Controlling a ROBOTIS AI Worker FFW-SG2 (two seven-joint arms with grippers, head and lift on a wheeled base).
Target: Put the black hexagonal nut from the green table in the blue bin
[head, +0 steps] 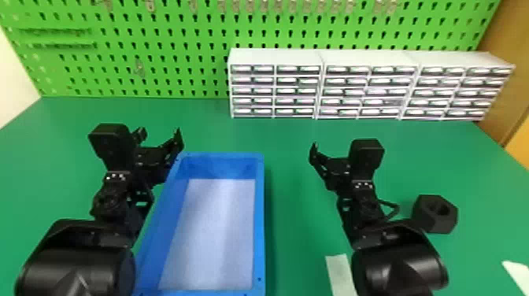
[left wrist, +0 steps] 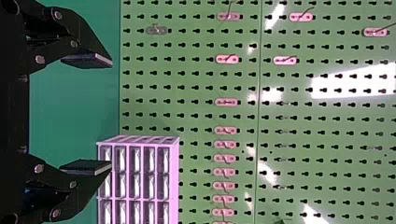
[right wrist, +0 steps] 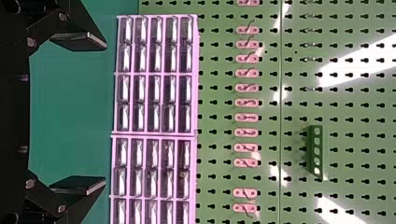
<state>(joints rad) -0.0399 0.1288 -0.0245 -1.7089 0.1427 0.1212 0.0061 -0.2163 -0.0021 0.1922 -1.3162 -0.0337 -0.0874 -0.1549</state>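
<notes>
The black hexagonal nut [head: 435, 214] lies on the green table [head: 291, 141] at the right, its hole showing, just to the right of the right arm's forearm. The blue bin [head: 259, 220], with a pale floor, stands between the two arms. My left gripper [head: 160, 135] is over the bin's far left corner, open and holding nothing; in the left wrist view the left gripper [left wrist: 109, 114] has its fingers wide apart. My right gripper [head: 328, 151] stands right of the bin, ahead of the nut and to its left; the right gripper [right wrist: 105, 113] is open in the right wrist view, nothing between its fingers.
White drawer cabinets [head: 275, 57] stand along the back of the table against a green pegboard [head: 157, 51]. A pale strip [head: 339, 271] lies near the right forearm, and another white piece [head: 517, 273] is at the lower right edge.
</notes>
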